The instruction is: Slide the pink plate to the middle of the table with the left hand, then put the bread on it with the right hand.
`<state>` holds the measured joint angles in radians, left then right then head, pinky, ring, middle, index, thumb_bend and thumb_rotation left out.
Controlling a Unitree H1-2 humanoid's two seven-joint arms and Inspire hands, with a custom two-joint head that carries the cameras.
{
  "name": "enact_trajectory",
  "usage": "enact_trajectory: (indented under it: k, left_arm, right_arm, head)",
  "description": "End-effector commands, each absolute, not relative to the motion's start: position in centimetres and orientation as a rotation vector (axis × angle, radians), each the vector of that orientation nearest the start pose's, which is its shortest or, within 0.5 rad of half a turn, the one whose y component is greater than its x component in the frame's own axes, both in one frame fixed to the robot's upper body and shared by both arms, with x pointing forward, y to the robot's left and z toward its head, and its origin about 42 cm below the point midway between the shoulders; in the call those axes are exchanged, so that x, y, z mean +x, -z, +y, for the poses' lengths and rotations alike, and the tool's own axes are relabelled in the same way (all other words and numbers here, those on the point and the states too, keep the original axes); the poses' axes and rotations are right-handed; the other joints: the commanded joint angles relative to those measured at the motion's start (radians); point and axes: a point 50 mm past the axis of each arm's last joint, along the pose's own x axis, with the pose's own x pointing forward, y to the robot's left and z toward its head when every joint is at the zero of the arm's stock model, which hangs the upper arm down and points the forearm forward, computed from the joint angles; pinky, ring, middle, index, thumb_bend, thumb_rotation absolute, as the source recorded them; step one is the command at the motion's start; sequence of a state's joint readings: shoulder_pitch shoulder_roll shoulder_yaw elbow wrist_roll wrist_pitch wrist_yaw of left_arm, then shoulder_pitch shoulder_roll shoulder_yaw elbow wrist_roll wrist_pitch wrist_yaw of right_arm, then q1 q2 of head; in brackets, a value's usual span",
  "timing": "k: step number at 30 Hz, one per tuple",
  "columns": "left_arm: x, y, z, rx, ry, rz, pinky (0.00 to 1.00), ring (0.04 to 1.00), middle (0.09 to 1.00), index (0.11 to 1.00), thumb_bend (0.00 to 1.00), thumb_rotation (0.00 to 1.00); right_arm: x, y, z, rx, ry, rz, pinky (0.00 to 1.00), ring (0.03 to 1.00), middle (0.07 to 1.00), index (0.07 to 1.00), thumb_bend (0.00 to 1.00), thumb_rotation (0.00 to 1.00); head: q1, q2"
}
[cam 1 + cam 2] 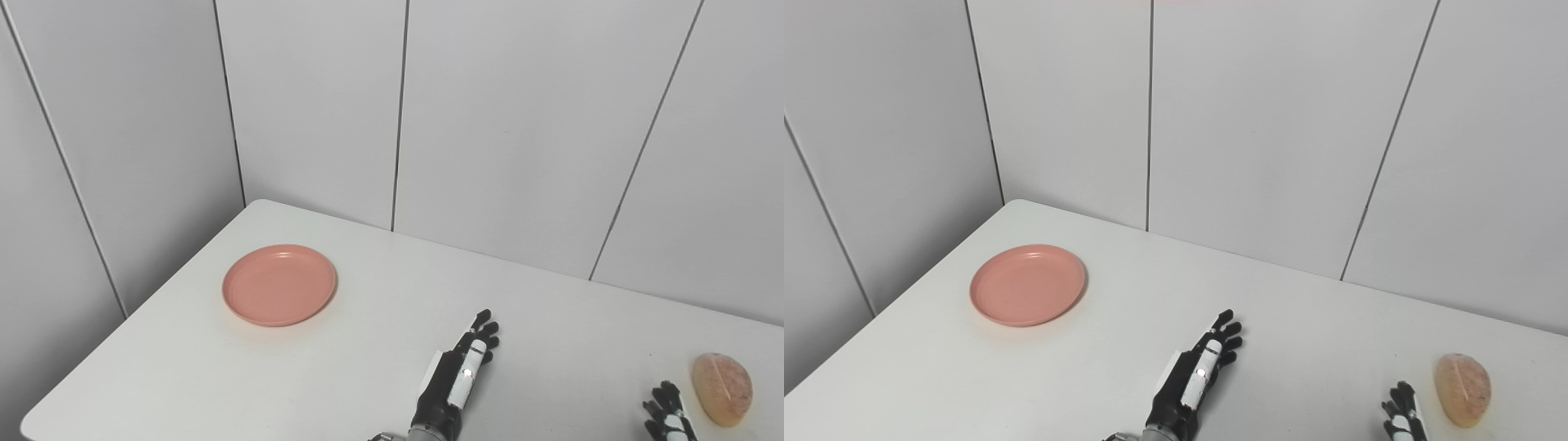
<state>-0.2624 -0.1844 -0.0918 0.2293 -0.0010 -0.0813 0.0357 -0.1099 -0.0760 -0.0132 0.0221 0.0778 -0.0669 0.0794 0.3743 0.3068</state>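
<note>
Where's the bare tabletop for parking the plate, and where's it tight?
Widest bare patch: mid-table, bordered by the pink plate on the left, the left hand at the near side and the back wall. Bare too: the strip between the left hand and the right hand. Tight only at the right edge, where the bread lies beside the right hand.

White table [380, 367] — pink plate [279, 285], seemingly bread [722, 388]

Bare table [380, 288] lies between left hand [456, 373] and pink plate [279, 285] — nothing blocks, seemingly.
</note>
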Motion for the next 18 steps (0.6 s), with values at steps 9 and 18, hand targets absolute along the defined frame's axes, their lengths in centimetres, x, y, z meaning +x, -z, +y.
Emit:
enact_trajectory:
  k: [9, 18]
  left_arm:
    - [34.6, -12.3, 10.9, -0.154, 0.147, -0.079, 0.94, 0.922, 0.937, 0.931, 0.41, 1.00]
    - [35.0, -16.2, 12.6, -0.123, 0.161, -0.167, 0.93, 0.919, 0.939, 0.933, 0.42, 1.00]
  right_arm:
    - [32.3, -13.9, -21.5, 0.002, -0.104, -0.201, 1.00, 0.989, 0.993, 1.000, 0.18, 1.00]
    - [32.4, -14.3, -21.1, 0.002, -0.093, -0.213, 1.00, 0.983, 0.985, 0.991, 0.14, 1.00]
  head:
    - [0.003, 0.001]
    - [0.009, -0.001]
